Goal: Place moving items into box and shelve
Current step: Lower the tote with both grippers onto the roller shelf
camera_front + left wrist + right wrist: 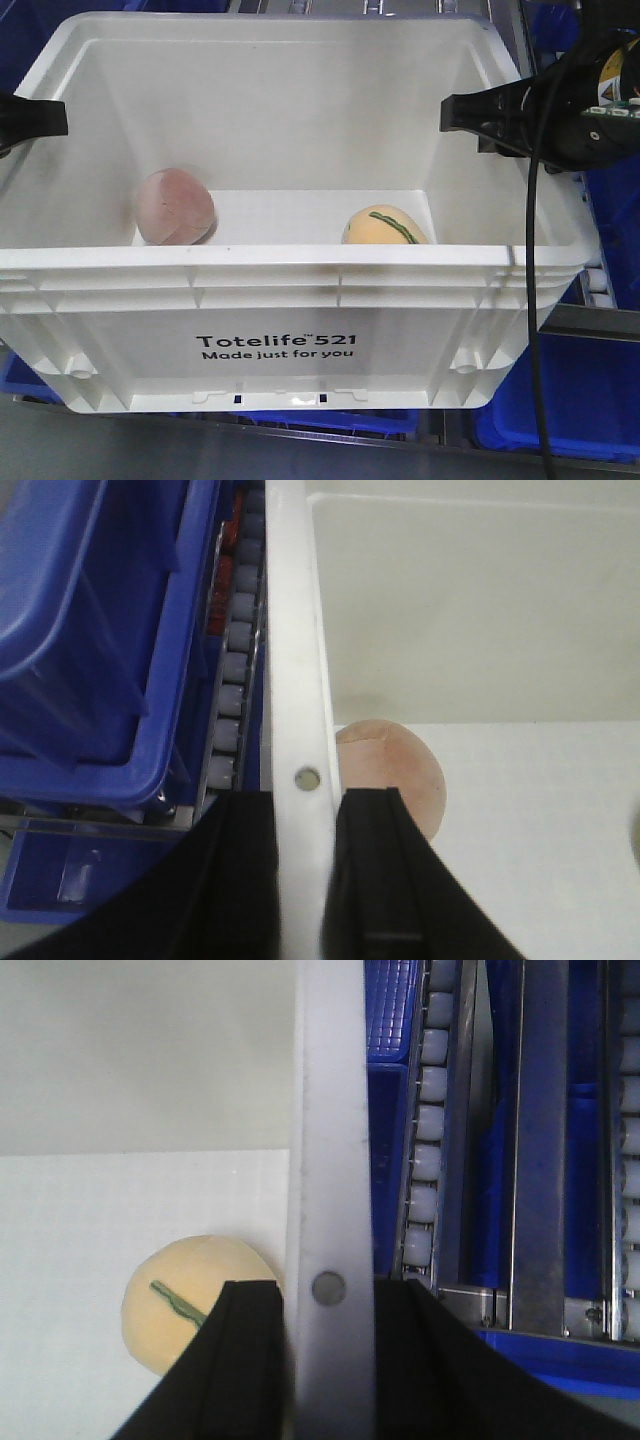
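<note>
The white box [300, 256] with the black print "Totelife 521" fills the front view. Both moving items lie on its floor: the pink-grey ball [175, 207] at the left wall and the pale yellow ball [385, 227] with a green stripe at the right. My left gripper [303, 798] is shut on the box's left rim [290, 630], one finger inside above the pink ball [405, 770] and one outside. My right gripper [328, 1286] is shut on the right rim [328, 1110], its inner finger partly covering the yellow ball [180, 1295].
Blue plastic bins [90, 630] stand to the left of the box, with more [560, 390] at the right and below. Roller conveyor tracks [425, 1140] and metal rails [540, 1140] run along both sides. A black cable [535, 300] hangs in front of the box's right corner.
</note>
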You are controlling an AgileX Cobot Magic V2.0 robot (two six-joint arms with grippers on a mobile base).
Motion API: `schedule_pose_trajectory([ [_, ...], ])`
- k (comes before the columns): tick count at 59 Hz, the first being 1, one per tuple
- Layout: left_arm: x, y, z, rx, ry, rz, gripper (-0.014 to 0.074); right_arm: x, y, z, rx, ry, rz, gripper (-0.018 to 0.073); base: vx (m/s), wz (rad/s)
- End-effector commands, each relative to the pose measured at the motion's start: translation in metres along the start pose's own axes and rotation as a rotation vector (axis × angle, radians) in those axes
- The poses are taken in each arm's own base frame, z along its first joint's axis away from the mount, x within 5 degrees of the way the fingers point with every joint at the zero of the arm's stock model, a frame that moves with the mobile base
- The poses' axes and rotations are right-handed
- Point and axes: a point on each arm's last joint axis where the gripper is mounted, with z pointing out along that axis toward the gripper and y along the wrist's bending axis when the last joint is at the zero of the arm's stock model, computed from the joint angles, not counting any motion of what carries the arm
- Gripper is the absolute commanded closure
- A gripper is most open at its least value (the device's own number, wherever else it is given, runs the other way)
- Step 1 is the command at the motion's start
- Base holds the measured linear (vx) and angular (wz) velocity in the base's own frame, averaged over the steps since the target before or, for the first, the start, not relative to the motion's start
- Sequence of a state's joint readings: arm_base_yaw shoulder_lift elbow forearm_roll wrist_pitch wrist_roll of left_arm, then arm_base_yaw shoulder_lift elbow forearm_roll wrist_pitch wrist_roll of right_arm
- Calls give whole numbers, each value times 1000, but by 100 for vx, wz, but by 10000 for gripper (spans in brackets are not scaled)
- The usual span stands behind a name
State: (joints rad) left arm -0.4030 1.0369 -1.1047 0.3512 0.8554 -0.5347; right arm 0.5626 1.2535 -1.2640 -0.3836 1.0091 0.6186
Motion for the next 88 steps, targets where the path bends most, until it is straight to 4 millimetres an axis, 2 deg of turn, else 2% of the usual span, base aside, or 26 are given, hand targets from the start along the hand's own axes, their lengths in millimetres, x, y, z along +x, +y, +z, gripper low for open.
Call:
schedule_pose_trajectory([
  [1,-21,6,-19,-23,-178,62,619,-19,-14,-23,50,-177,-46,474,17,-1],
  [48,-21,6,-19,-23,-178,62,619,-19,-14,-23,50,-177,-46,474,17,-18],
  [88,-21,6,-19,-23,-178,62,619,-19,-13,-23,48,-180,-46,474,3,-3],
])
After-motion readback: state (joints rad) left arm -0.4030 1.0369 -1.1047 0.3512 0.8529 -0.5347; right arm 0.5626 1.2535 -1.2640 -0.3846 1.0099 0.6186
